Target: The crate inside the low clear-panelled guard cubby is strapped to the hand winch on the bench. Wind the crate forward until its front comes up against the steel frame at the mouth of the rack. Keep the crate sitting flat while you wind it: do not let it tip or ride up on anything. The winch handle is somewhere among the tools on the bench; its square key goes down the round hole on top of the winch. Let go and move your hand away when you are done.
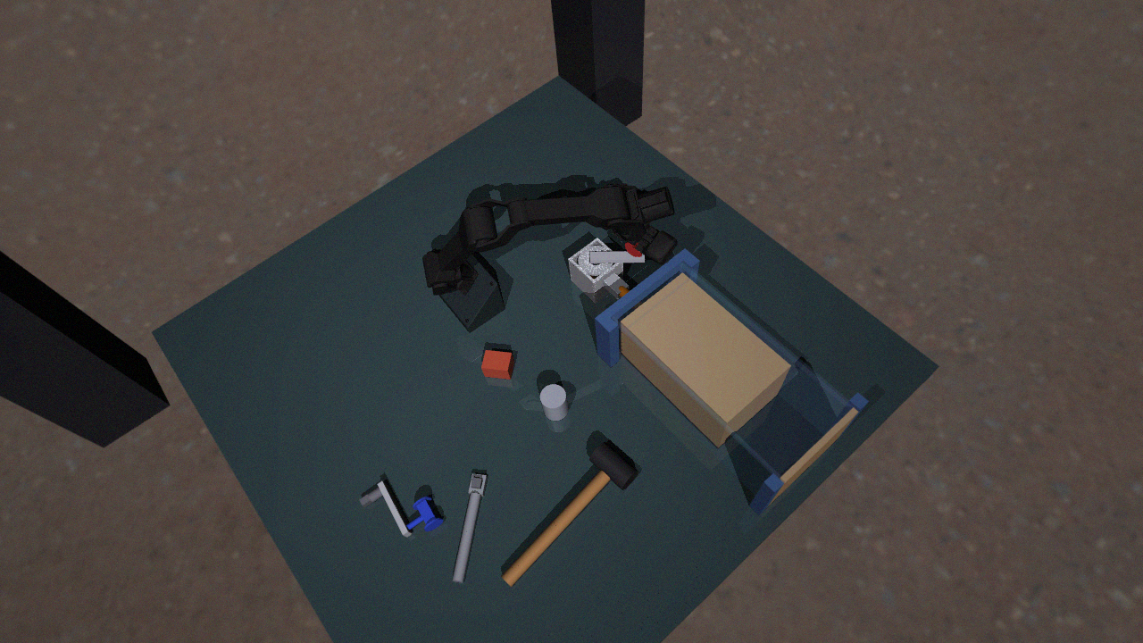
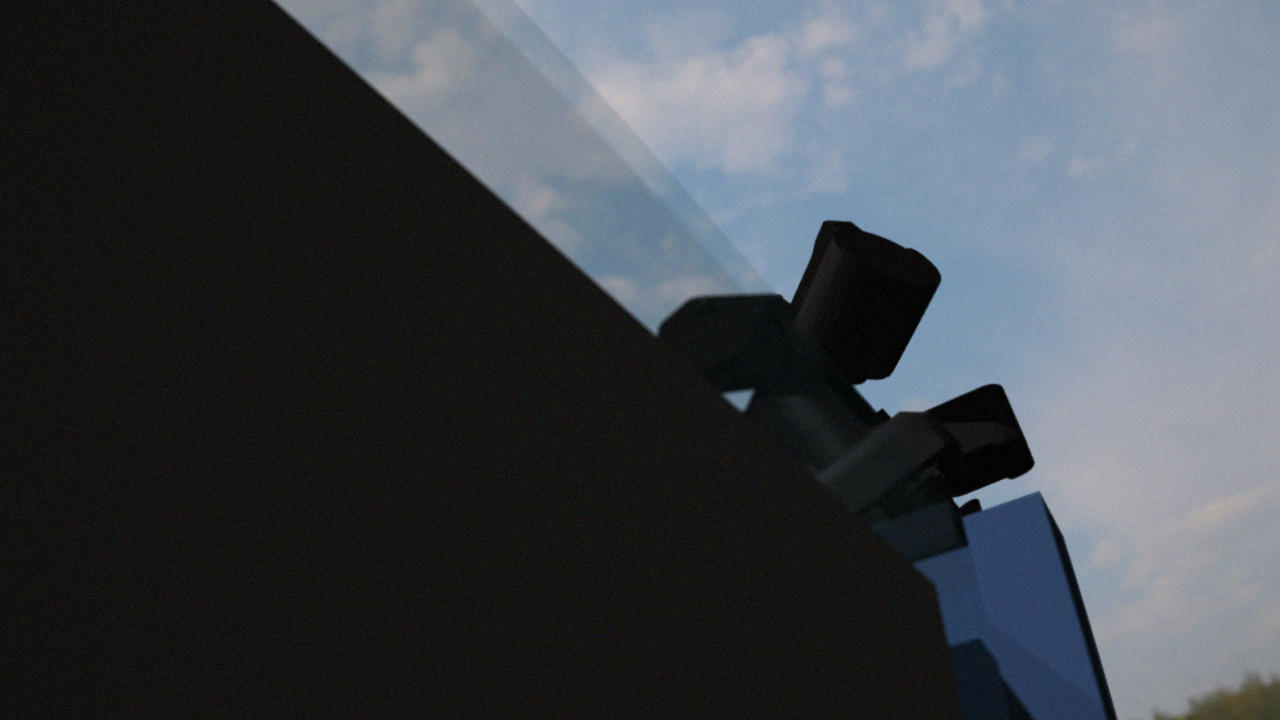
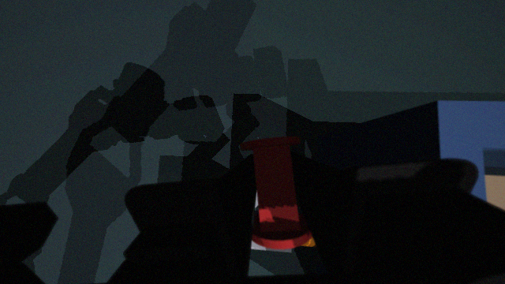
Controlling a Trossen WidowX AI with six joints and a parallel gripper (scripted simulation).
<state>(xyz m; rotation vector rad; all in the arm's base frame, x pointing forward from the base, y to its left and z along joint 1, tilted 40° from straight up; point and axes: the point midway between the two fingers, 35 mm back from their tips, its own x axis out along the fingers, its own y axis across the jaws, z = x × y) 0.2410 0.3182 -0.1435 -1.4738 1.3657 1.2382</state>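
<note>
The gripper (image 1: 635, 246) (image 3: 275, 193) grasps the red grip (image 1: 632, 249) (image 3: 276, 177) of the crank handle (image 1: 611, 257), whose bar runs toward nine o'clock over the winch (image 1: 580, 274), with the crate (image 1: 707, 352) toward four o'clock inside the blue-framed cubby (image 1: 607, 339) (image 2: 1029, 582) (image 3: 461, 130).

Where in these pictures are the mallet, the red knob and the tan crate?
Mallet (image 1: 613, 465): top view, on its black head.
Red knob (image 1: 632, 249) (image 3: 276, 177): top view, on its visible end; wrist view, on its stem.
Crate (image 1: 703, 347): top view, on its upper face.
</note>
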